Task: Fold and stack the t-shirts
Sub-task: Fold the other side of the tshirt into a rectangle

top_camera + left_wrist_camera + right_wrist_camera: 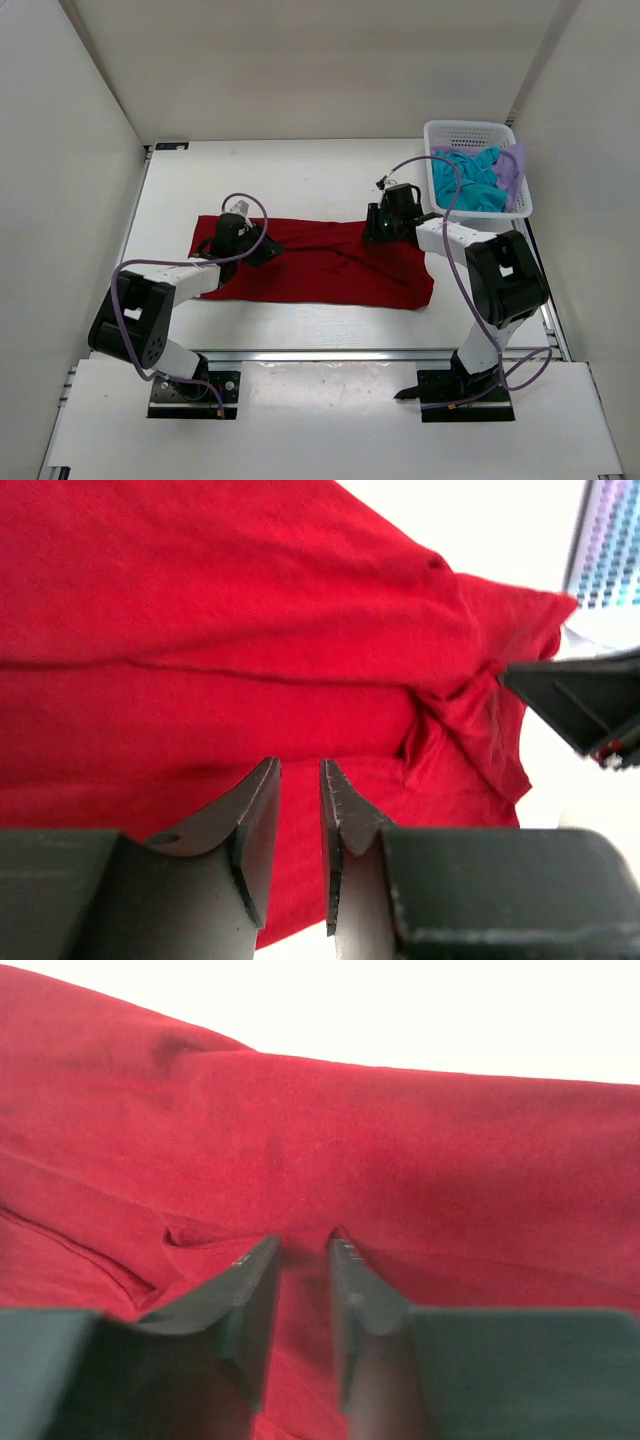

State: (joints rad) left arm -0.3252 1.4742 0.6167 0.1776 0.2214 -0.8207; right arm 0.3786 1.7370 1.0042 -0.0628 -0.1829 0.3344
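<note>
Across the middle of the surface (300, 170) lies the red t-shirt (320, 265), spread flat with its long axis running left to right. It is wrinkled at its right end, where a bunched fold shows in the left wrist view.

Both arms work in from its far edge. The left hand (272, 246) sits over the left part of the cloth, and the right hand (372, 235) over the right part, so each arm is nearer its own end of the shirt. From both hands some of the cloth lies toward the robot's bases. That is the relation the next move turns on: a fold would most likely carry the far edge toward the near edge, across the short axis.

The left hand (300, 770) has its fingers narrowly parted. Cloth and a sliver of white surface show through the slit, so it looks released, with nothing caught between.

The right hand (303, 1245) also shows only a thin gap, and its tips are down at the cloth beside a small crease. I cannot tell whether it pinches a fold of the shirt.

The teal-blue t-shirt (465, 180) and the lavender t-shirt (512, 165) sit crumpled in the white basket (470, 128) at the far right corner — well apart from the red one, and closer to the right arm.
</note>
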